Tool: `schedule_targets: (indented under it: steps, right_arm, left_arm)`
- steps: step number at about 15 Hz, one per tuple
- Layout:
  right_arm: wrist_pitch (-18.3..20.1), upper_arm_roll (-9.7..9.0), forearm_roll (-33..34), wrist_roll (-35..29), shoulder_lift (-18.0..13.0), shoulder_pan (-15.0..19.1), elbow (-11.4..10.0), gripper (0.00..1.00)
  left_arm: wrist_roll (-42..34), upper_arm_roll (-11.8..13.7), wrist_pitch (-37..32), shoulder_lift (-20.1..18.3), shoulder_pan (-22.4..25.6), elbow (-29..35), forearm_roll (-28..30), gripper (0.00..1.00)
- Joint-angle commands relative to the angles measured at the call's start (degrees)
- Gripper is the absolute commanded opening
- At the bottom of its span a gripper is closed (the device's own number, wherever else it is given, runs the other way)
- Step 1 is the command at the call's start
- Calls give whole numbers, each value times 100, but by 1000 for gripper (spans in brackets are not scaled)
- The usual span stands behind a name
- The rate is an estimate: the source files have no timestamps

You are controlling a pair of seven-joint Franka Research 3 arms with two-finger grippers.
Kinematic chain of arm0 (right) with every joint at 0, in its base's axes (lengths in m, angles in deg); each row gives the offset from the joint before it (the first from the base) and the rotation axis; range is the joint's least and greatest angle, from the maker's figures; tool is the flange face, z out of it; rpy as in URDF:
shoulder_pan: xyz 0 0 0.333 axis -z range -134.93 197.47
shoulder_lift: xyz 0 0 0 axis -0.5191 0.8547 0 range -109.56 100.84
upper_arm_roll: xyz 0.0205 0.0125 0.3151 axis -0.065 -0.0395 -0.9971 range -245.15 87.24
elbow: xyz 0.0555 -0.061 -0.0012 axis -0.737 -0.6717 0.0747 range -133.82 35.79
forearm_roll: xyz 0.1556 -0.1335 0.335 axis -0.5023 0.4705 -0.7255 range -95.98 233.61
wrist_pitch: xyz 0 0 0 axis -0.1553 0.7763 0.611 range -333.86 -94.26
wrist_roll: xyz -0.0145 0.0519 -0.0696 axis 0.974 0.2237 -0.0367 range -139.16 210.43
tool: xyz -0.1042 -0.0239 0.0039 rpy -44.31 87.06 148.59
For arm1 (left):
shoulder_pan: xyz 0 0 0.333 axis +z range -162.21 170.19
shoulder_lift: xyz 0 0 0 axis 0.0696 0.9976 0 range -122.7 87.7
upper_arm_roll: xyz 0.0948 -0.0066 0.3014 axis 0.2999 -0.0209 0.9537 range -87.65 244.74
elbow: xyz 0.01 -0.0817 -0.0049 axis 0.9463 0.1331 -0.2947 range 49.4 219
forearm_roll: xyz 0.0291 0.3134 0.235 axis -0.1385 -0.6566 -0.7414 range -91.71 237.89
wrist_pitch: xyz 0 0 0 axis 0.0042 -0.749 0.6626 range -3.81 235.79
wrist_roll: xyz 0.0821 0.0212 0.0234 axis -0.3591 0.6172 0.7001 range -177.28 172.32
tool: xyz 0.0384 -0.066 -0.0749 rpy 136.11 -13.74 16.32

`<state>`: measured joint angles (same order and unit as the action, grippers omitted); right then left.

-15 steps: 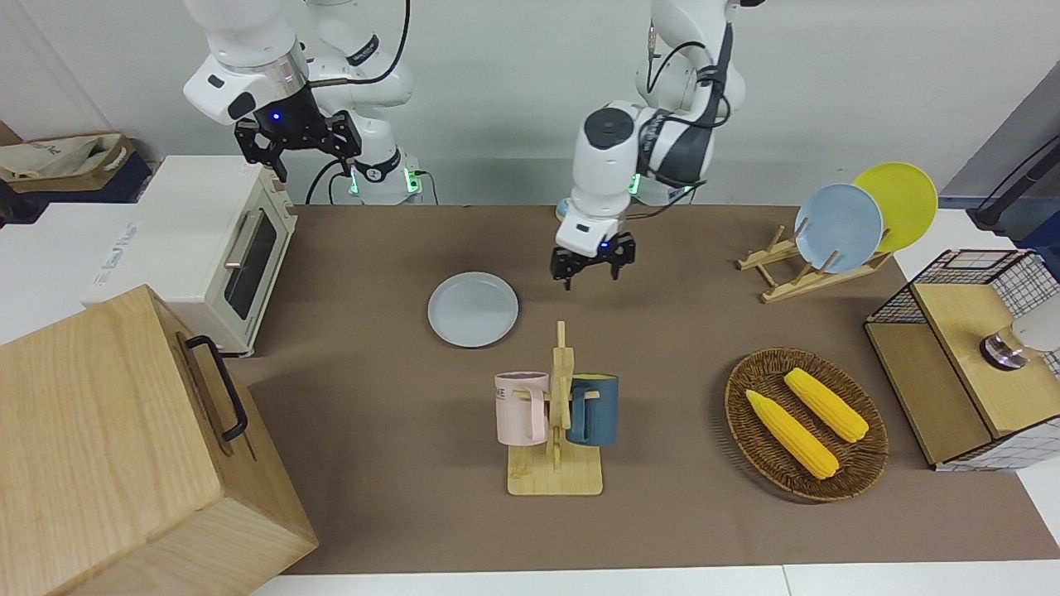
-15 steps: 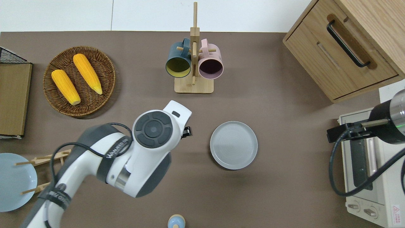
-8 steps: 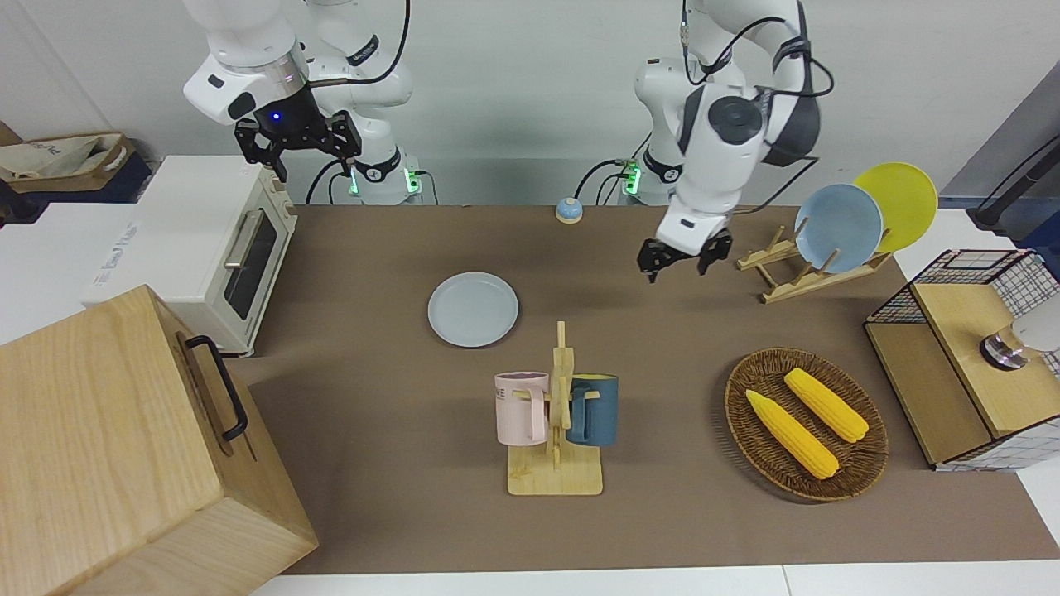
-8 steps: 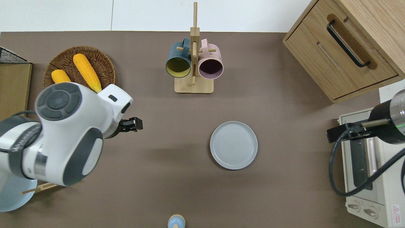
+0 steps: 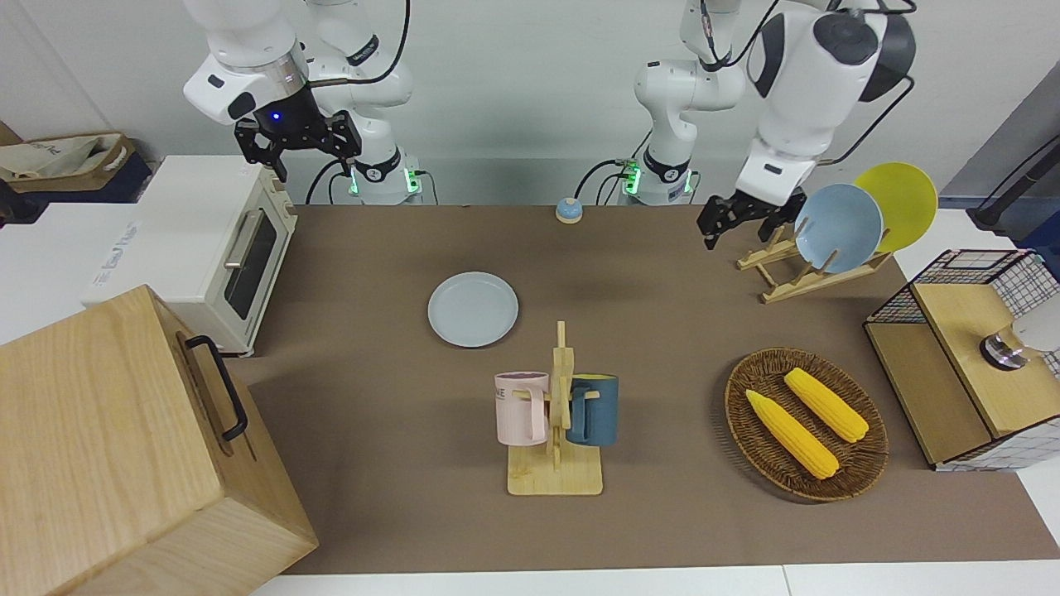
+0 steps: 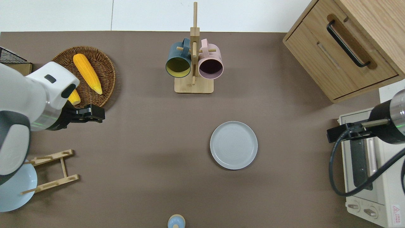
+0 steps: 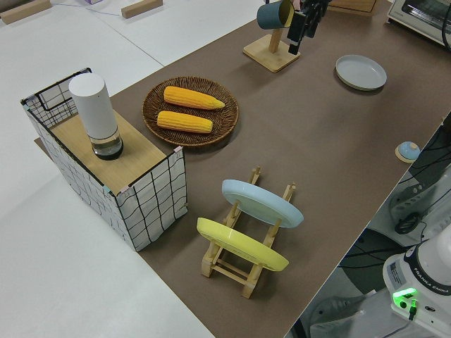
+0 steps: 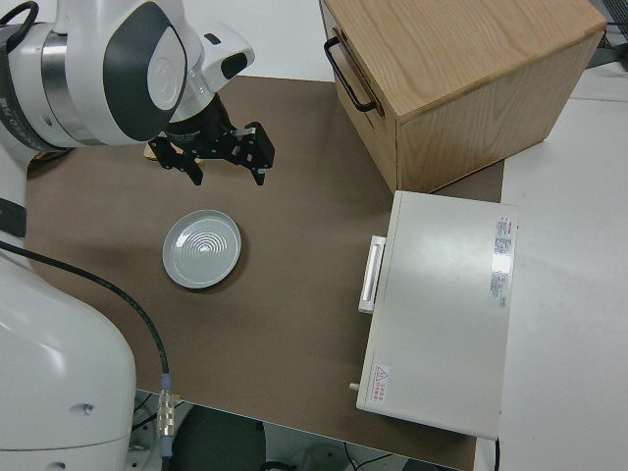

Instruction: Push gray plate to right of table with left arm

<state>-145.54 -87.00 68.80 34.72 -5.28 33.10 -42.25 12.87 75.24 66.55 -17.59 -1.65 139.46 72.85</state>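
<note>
While the left pincer [image 6: 95,114] hangs spread beside the wicker basket [image 6: 107,68], the mug rack [image 6: 193,85] neighbours the gray plate [image 6: 233,145].

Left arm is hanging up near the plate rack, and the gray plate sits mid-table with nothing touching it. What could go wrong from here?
1. The left gripper is raised close to the blue plate on the plate rack; a swing could knock it.
2. The mug stand is near the gray plate; a low sweep might clip it.
3. An overlong push could run the plate into the toaster oven.
</note>
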Motion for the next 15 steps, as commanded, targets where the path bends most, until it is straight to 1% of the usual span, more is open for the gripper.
schedule_targets:
  steps: [1, 3, 6, 15]
  right_arm:
    - [89, -92, -25, -66, -14, 107, 53, 983]
    - [89, -92, -25, -66, -14, 107, 53, 983]
    - [89, -92, -25, -66, -14, 107, 53, 983]
    - [89, -92, -25, -66, -14, 107, 53, 983]
  left_arm:
    - [-357, -38, -379, 54, 239, -508, 146, 1000]
    - [-365, -30, -467, 62, 256, -614, 155, 1000]
    - [-365, 5, -467, 62, 248, -614, 102, 1000]
    - [-559, 6, -467, 62, 248, -614, 67, 1000]
